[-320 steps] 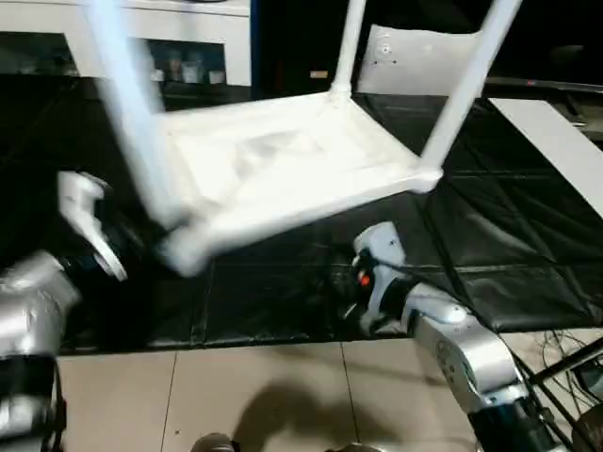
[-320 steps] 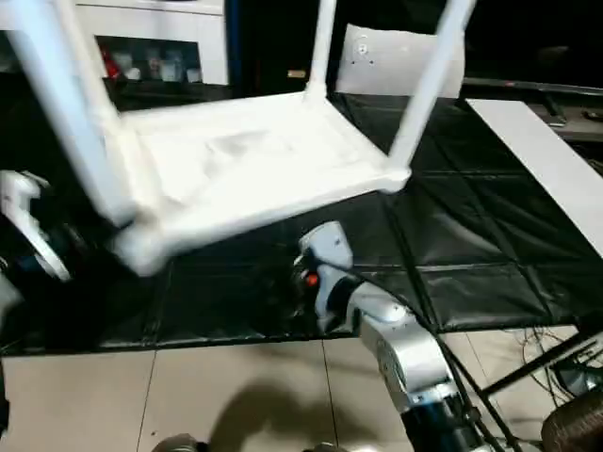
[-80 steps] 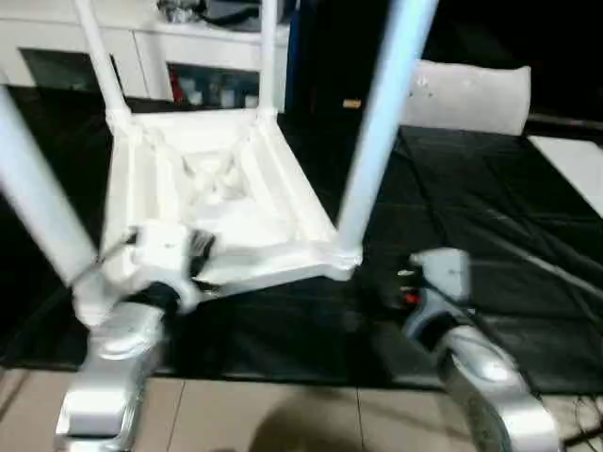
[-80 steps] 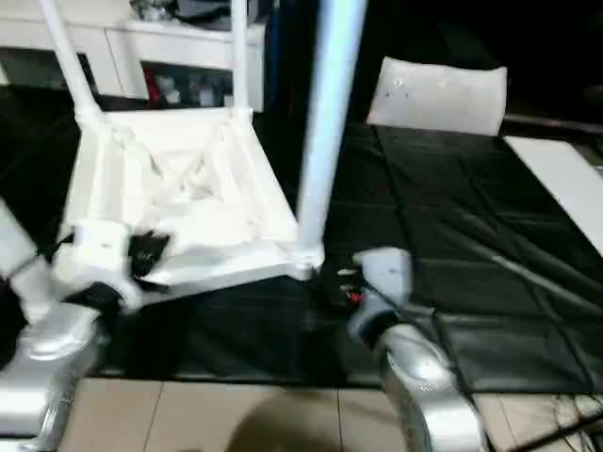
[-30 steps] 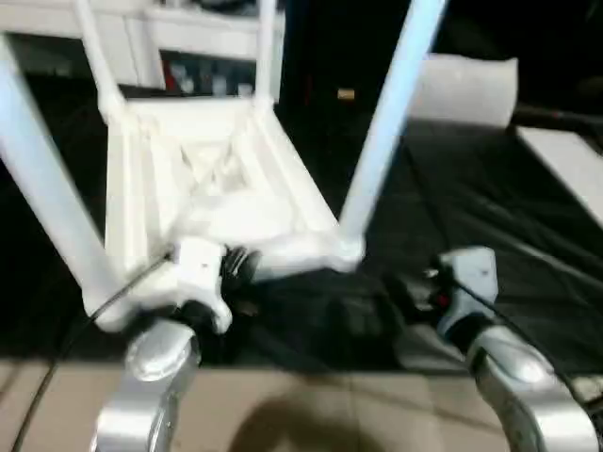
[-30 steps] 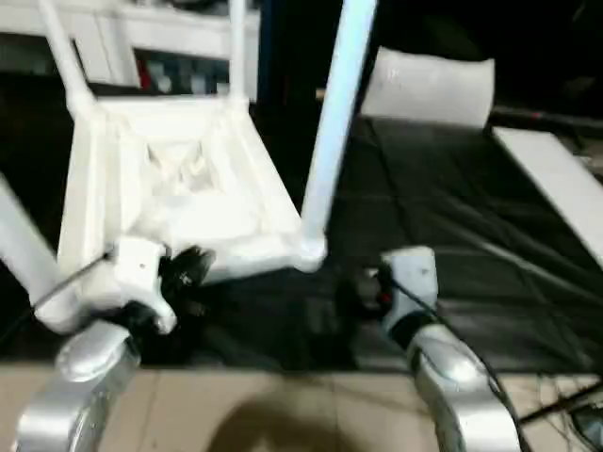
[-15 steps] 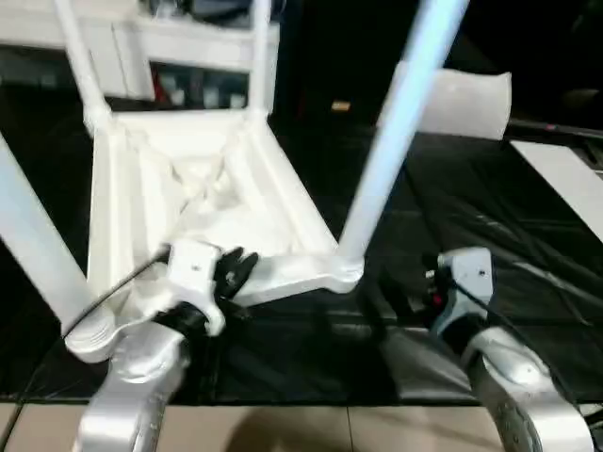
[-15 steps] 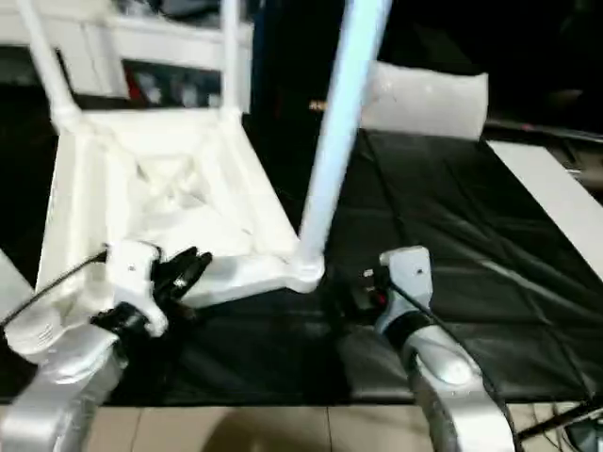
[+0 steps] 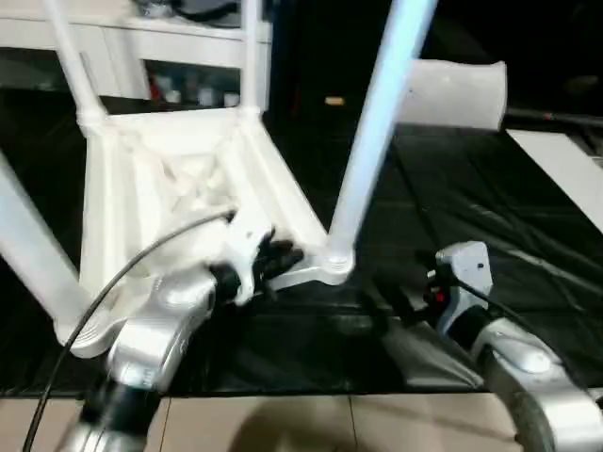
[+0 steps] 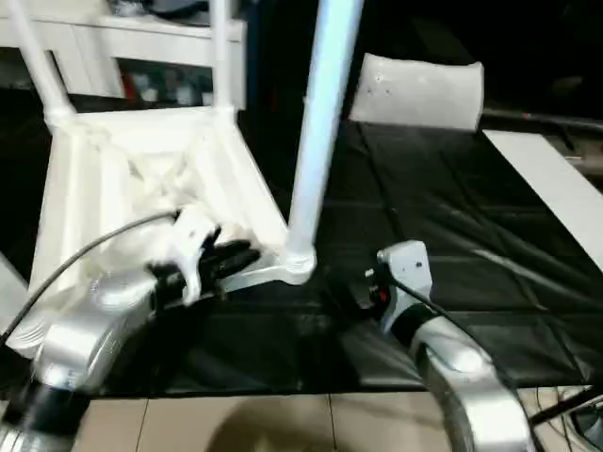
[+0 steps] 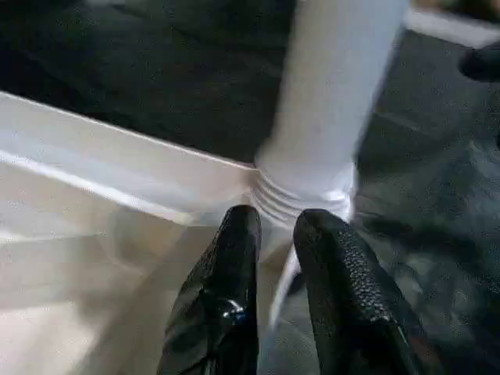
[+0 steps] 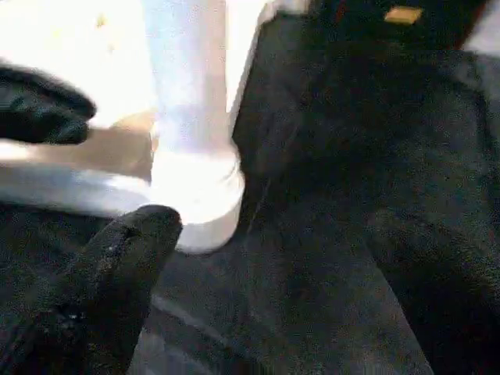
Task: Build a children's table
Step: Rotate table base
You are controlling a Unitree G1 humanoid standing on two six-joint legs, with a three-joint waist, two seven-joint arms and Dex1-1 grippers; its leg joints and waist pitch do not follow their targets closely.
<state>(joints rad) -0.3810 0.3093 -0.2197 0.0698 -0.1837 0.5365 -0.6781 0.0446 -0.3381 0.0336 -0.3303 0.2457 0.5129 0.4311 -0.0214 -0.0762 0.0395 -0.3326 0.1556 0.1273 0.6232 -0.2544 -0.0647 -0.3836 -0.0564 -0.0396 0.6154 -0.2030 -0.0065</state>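
Left eye view, read from left to right: the tabletop (image 9: 179, 188) lies upside down on the dark mat (image 9: 490, 217) across the left half of the frame, four legs (image 9: 377, 132) rising from its corner sockets. At lower centre the left gripper (image 9: 280, 256) reaches to the near rail beside the nearest leg's socket (image 9: 335, 262); its fingers (image 11: 226, 312) stand close together with a narrow gap, and whether they pinch the rail's edge cannot be told. At lower right the right gripper (image 10: 363, 282) waits near that socket, fingers spread wide and empty. To seat this leg well, steady the rail, close squarely around the tube just above the collar, and press straight along its axis, avoiding sideways load.
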